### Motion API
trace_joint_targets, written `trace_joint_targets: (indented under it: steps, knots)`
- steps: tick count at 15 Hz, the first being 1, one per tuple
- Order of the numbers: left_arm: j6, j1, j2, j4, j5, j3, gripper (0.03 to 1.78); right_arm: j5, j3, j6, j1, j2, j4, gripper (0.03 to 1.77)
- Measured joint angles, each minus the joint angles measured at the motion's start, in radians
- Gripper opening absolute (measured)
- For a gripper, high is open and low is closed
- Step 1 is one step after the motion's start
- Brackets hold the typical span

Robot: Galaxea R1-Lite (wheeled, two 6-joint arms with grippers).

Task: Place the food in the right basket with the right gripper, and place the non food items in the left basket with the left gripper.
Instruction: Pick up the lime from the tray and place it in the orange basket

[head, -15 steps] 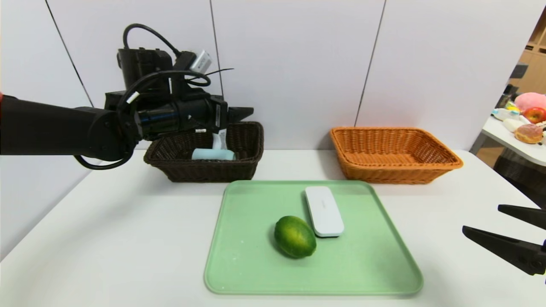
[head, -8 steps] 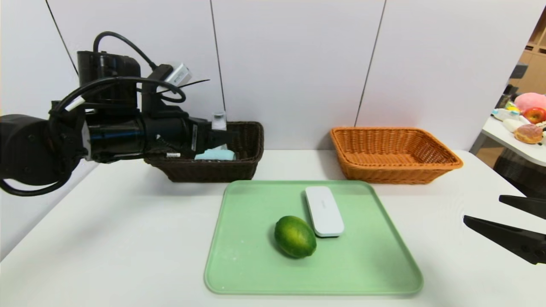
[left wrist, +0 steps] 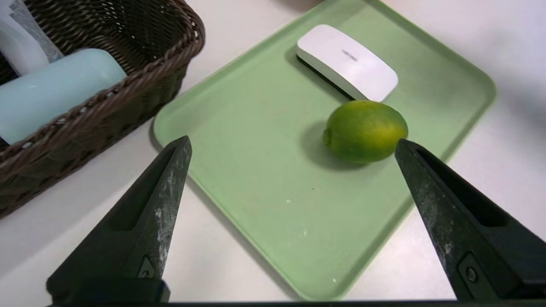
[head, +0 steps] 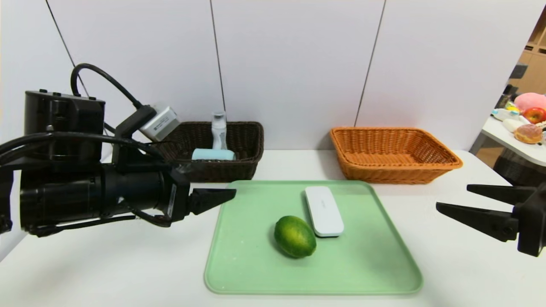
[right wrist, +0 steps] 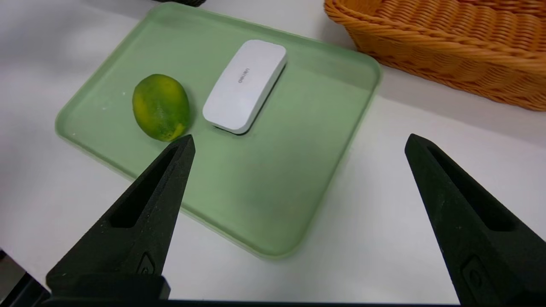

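— Where's the lime right now?

— The lime [head: 294,236] sits on the green tray [head: 239,264] in the middle of the white table [head: 106,264], a bit left of the tray's centre. The white case [head: 324,210] lies just beside it on the far right, close enough that I can't tell whether they touch.

— And the arms?

— The left gripper [left wrist: 292,145] hangs above the table off the tray's left edge, its tip just over that edge, angled slightly downward. Its fingers are spread wide with nothing between them. The right gripper [right wrist: 300,143] is out at the right side of the table, well apart from the tray, fingers also spread wide and empty, aimed in toward the tray.

— What about the baskets?

— The dark brown basket [head: 243,140] stands at the far left against the wall. A small clear bottle [head: 219,130] stands upright in it, and a pale blue cup [head: 212,154] lies on its side in front of the bottle. The orange basket [head: 394,154] is at the far right, just beyond the tray's far right corner, and I see nothing in it.

— Anything else around?

— A side table [head: 507,138] at the far right edge holds an apple [head: 535,114] and a doughnut [head: 528,133].
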Motion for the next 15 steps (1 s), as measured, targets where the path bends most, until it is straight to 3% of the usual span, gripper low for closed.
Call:
trace_joint_targets:
  steps: [15]
  knots:
    - [0.013, -0.027, -0.092, 0.000, 0.002, 0.079, 1.69, -0.010, -0.383, 0.014, 0.396, 0.474, 0.025, 1.70]
